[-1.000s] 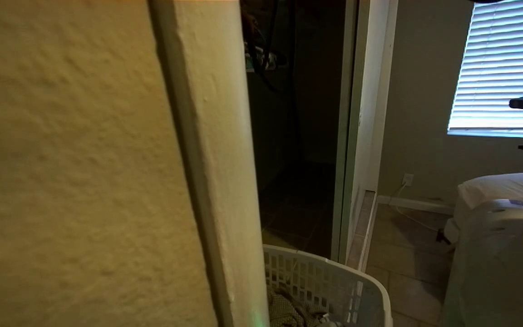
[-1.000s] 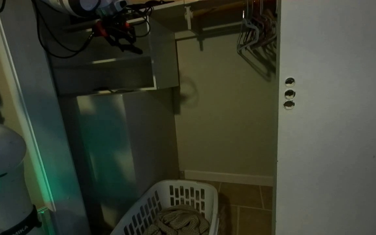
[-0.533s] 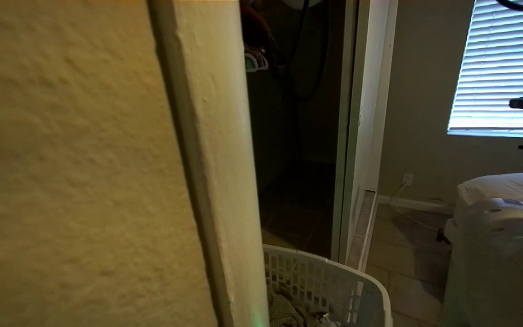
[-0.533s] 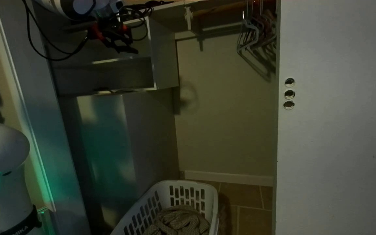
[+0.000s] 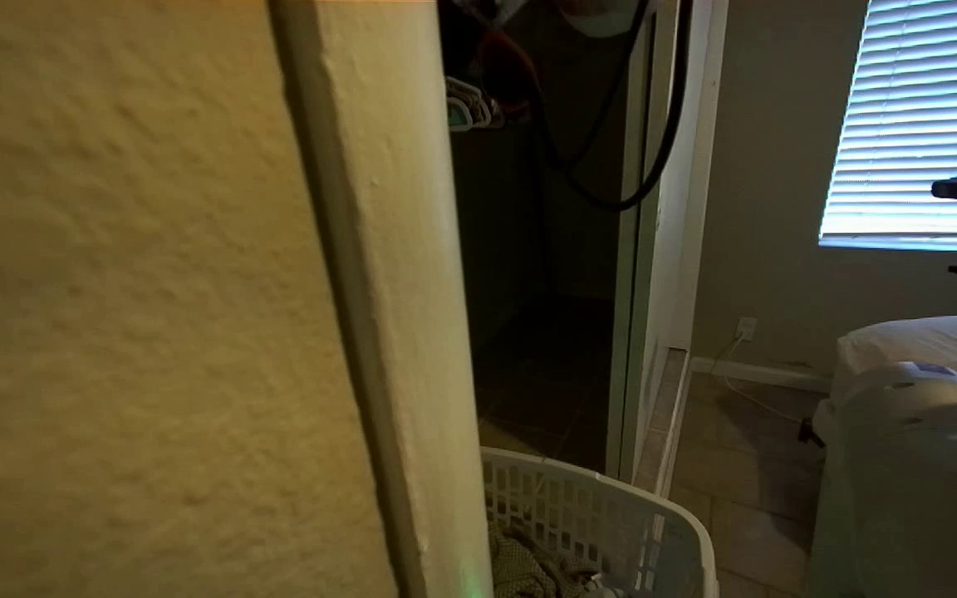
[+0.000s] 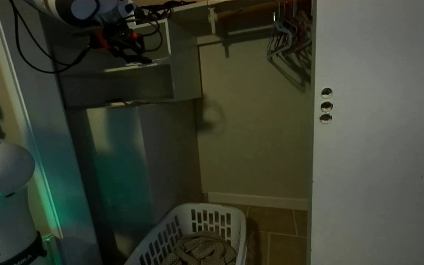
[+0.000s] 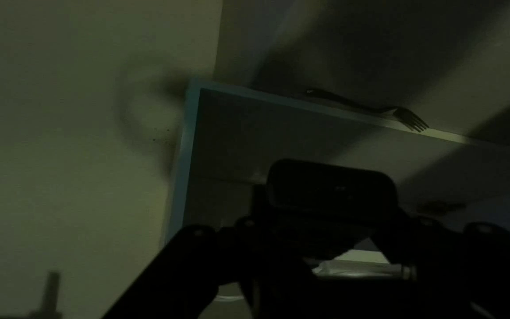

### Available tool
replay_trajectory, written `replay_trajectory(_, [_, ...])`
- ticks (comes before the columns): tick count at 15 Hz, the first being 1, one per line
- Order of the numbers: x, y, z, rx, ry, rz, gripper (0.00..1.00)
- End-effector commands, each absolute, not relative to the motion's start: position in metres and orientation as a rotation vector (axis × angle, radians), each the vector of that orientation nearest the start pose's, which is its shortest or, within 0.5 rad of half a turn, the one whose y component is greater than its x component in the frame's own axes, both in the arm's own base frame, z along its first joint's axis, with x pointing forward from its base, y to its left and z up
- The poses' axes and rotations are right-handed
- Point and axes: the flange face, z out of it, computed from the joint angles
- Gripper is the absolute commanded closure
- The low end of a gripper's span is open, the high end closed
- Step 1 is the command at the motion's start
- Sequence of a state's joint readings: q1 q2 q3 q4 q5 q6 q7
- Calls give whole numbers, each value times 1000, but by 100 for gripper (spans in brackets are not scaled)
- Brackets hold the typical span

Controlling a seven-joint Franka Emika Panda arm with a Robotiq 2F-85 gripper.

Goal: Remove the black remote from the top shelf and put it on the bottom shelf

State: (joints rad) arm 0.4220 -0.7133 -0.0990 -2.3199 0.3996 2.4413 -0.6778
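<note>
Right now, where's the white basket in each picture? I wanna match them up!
In an exterior view: the white basket is at the bottom, just right of the middle.
In an exterior view: the white basket is at the bottom, just left of the middle.
In the wrist view: it isn't there.
Shared landmark: both exterior views show brown cloth inside it.

Home closet (image 6: 256, 129): clothes hangers (image 6: 289, 38) upper right, in an exterior view; laundry basket (image 6: 183, 212) holds cloth (image 6: 204, 247), bottom, in both exterior views; slatted window blind (image 5: 919, 133) upper right, in an exterior view.
</note>
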Motion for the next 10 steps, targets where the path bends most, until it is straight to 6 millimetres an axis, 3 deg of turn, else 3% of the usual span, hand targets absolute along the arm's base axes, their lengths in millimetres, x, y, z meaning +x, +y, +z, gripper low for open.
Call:
replay_trajectory(1, [353, 100, 682, -2346, -978, -1265, 69])
replay_trajectory(10, [363, 110, 695, -2294, -979, -1389, 69])
